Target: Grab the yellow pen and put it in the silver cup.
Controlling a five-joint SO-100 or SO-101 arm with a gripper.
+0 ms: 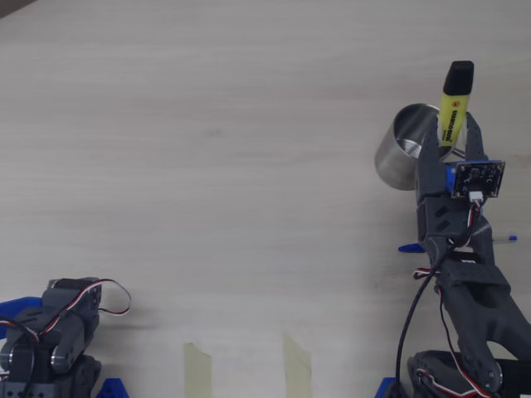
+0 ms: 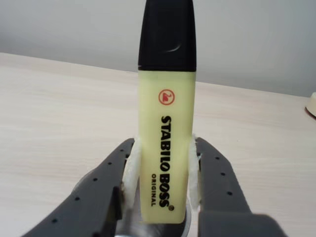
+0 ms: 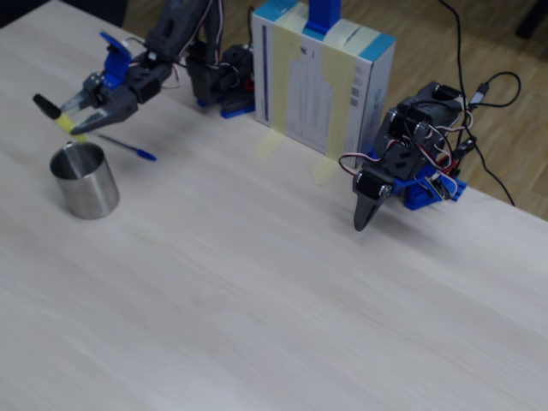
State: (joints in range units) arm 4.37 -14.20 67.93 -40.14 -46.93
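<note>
Your claw (image 2: 163,197) is clamping the chunky yellow highlighter pen (image 2: 165,148) by its lower body, black cap up, hovering it above the shiny steel cup (image 1: 406,148) for dropping.

yellow pen (image 2: 166,123) cap top cropped

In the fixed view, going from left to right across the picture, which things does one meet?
Yellow highlighter held in the gripper → silver cup → blue ballpoint pen → white box → second, parked arm.
</note>
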